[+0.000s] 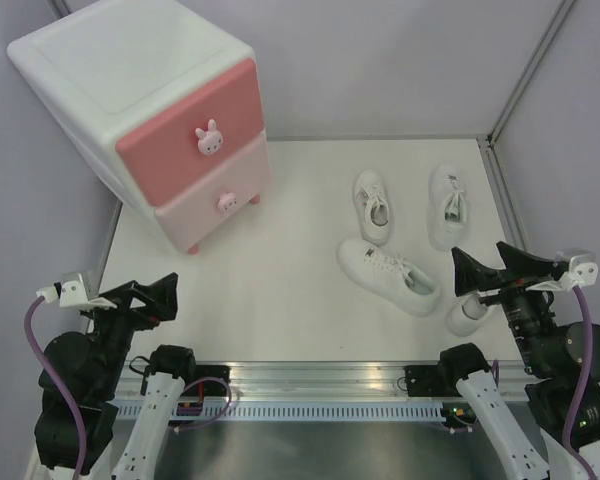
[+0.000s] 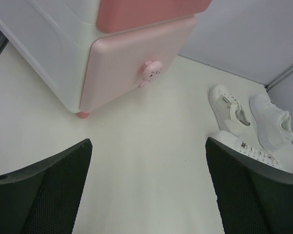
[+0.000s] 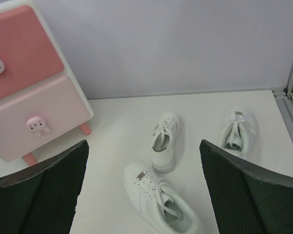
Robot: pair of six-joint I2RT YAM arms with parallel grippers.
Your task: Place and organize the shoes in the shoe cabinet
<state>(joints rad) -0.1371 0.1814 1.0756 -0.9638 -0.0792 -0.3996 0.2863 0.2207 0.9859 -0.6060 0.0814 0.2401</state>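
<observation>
The shoe cabinet (image 1: pixel 140 110) stands at the far left, both drawers closed; its pale lower front (image 2: pixel 136 63) and both fronts (image 3: pixel 24 87) show in the wrist views. Three white sneakers lie on the right: one (image 1: pixel 373 205) far middle, one (image 1: pixel 448 205) far right, one (image 1: pixel 388 275) nearer. A fourth (image 1: pixel 468 314) is half hidden under my right gripper. My left gripper (image 1: pixel 165 297) is open and empty near the front left. My right gripper (image 1: pixel 490 267) is open and empty above the right sneakers (image 3: pixel 158 200).
A metal rail (image 1: pixel 320 385) runs along the near table edge. Grey walls enclose the table, with a metal corner post (image 1: pixel 525 70) and a strip (image 1: pixel 505 200) at the right side. Bare tabletop (image 1: pixel 280 300) lies between cabinet and shoes.
</observation>
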